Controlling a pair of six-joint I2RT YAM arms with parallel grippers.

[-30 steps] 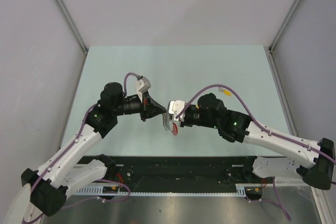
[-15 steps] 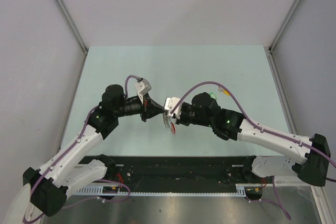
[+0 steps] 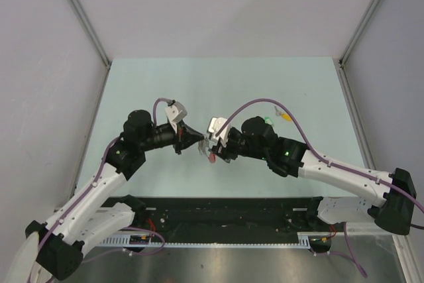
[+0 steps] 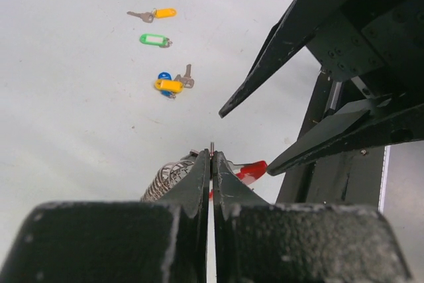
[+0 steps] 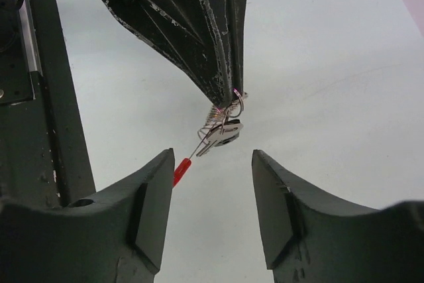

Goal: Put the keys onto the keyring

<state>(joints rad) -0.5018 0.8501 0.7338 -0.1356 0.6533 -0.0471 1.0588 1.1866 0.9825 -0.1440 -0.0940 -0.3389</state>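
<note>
My left gripper [image 4: 211, 155] is shut on the keyring [image 5: 228, 112], a grey metal loop with a coiled part and a red tag [image 5: 181, 168], and holds it above the table. A black-headed key [image 5: 222, 134] hangs from the loop just under the left fingertips [image 5: 222, 77]. My right gripper [image 5: 213, 156] stands open just short of the key, touching nothing. From above, the left gripper [image 3: 197, 141] and the right gripper [image 3: 213, 146] meet tip to tip at the table's middle. Four more keys lie on the table: two yellow [image 4: 159, 13], one green [image 4: 154, 40] and one blue.
The loose keys show from above as a green one [image 3: 267, 120] and a yellow one [image 3: 283, 116], behind the right arm [image 3: 318, 164]. A black rail [image 3: 225, 213] runs along the table's near edge. Grey walls close in the left and right sides.
My right gripper, shut beside the keyring a second ago, now stands open. Both grippers and the hanging keyring have shifted slightly left.
</note>
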